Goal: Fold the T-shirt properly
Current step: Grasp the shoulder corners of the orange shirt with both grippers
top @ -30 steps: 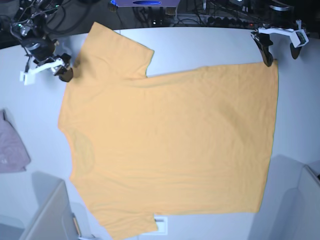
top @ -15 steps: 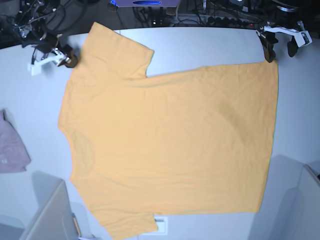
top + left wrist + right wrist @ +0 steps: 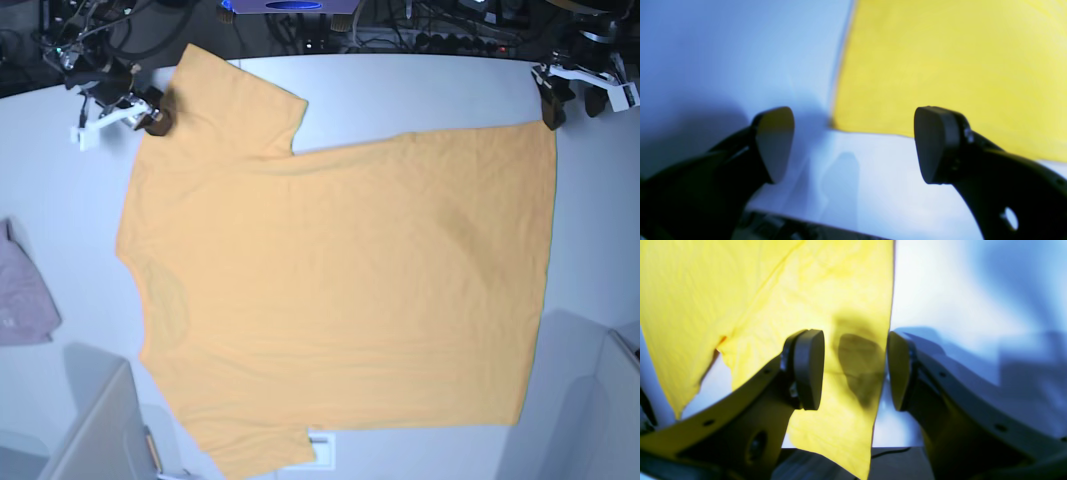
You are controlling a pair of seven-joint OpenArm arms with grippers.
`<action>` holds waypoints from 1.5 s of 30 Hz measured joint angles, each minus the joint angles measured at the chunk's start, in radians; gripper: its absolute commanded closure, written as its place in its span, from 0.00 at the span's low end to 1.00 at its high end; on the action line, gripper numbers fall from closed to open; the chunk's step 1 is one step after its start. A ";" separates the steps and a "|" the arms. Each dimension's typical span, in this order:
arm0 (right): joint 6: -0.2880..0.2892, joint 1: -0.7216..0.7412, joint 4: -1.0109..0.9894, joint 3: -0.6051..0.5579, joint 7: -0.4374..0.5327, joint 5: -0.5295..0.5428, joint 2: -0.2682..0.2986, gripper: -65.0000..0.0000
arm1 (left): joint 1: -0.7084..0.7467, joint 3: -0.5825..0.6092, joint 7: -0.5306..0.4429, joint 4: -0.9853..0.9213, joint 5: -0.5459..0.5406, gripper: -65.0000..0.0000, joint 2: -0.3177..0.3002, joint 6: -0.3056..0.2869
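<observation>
The left gripper (image 3: 853, 145) stands with its jaws wide apart and nothing between them, over bare table (image 3: 723, 50) just off the hem corner of the T-shirt (image 3: 957, 66). The right gripper (image 3: 855, 370) is also parted, less widely, straddling the edge of the shirt's far sleeve with cloth lying under the gap but not pinched.

No writing or label can be read anywhere.

The T-shirt (image 3: 340, 290) lies spread flat across most of the table (image 3: 420, 90), collar toward the right gripper's (image 3: 152, 118) side, hem toward the left gripper (image 3: 570, 100). Only the base view shows the whole garment; the wrist views show only the shirt's edge at each gripper.

Beyond the shirt's collar side, a small mauve-pink cloth (image 3: 22, 298) lies at the table's edge, well apart from it. A small white tag-like patch (image 3: 322, 445) shows at the near sleeve.
</observation>
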 measured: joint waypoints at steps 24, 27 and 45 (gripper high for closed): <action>0.032 -0.024 -0.016 -0.081 0.026 -0.011 -0.008 1.00 | -0.138 -0.021 0.169 -0.077 -0.001 0.19 0.068 -0.016; 0.032 -0.024 -0.015 -0.081 0.026 -0.012 -0.008 1.00 | -0.142 -0.021 0.170 -0.112 -0.001 0.19 0.072 -0.016; 0.032 -0.023 -0.015 -0.081 0.022 -0.012 -0.008 1.00 | -0.232 -0.020 0.131 -0.186 -0.022 0.19 0.130 -0.025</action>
